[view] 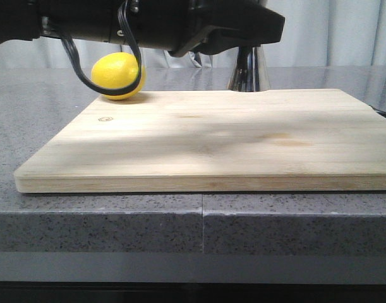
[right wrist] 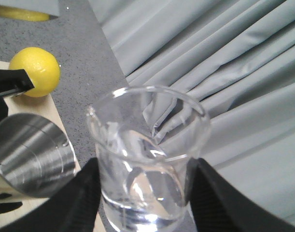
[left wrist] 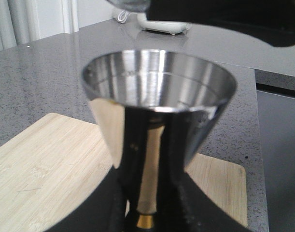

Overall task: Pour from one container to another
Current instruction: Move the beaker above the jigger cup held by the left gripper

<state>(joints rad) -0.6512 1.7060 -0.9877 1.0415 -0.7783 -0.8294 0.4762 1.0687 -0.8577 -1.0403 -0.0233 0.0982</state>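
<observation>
- While the near half of the wooden cutting board (view: pixel 205 142) lies bare on the grey speckled countertop (view: pixel 47 107), everything else gathers at its far edge.
- A lemon (view: pixel 119 76) rests at the board's far left corner, partly crossed by a black cable (view: pixel 91 79) looping down from the arm overhead.
- To the right of the lemon, the steel jigger (left wrist: pixel 159 92) stands upright at the far edge; only its lower cone shows in the front view, under the dark arm.
- The left gripper (left wrist: pixel 147 212) is clenched on the jigger's lower part, black fingers (left wrist: pixel 120 205) on either side just above the gold band (left wrist: pixel 146 221); the upper cup's mouth faces up, its inside looking dry.
- The right gripper (right wrist: pixel 145 193) grasps the glass beaker (right wrist: pixel 147 154) between its black fingers (right wrist: pixel 79 203), raised just beside the jigger's open mouth, looking empty.
- Grey curtains (right wrist: pixel 210 63) hang beyond the counter.
</observation>
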